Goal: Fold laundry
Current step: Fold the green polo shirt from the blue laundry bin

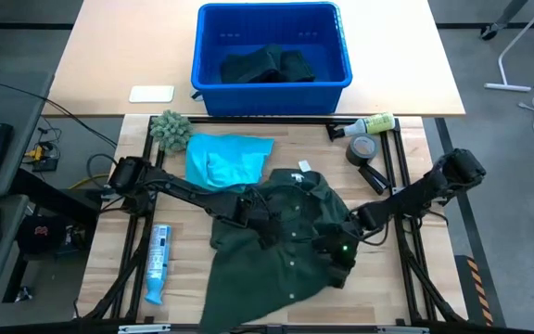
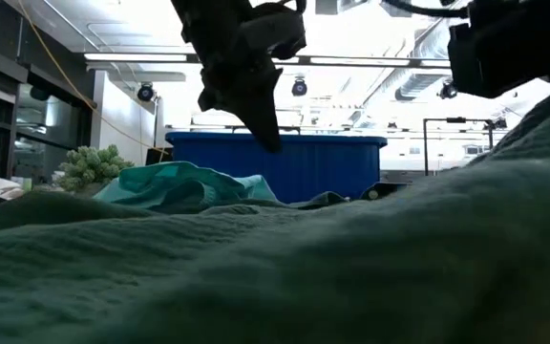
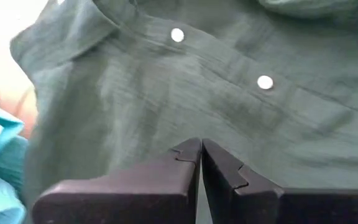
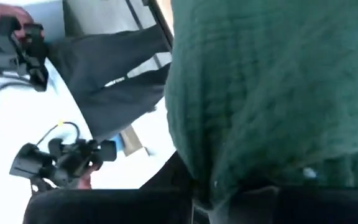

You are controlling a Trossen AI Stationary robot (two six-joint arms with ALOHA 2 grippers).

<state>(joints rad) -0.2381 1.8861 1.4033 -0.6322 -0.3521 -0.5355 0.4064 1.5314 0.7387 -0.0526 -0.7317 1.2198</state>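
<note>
I see the dark green shirt [image 1: 281, 246] spread over the middle of the table, its white neck tag pointing toward the blue bin [image 1: 272, 46], which sits on the far table beyond it and holds more dark cloth [image 1: 267, 65]. The turquoise garment [image 1: 225, 158] lies crumpled between the bin and the green shirt, touching the shirt's collar edge. My left gripper [image 3: 199, 155] hovers over the buttoned front of the green shirt, fingers pressed together with nothing between them. My right gripper [image 1: 341, 255] sits at the shirt's side away from the turquoise piece, clamped onto a fold of the green fabric.
</note>
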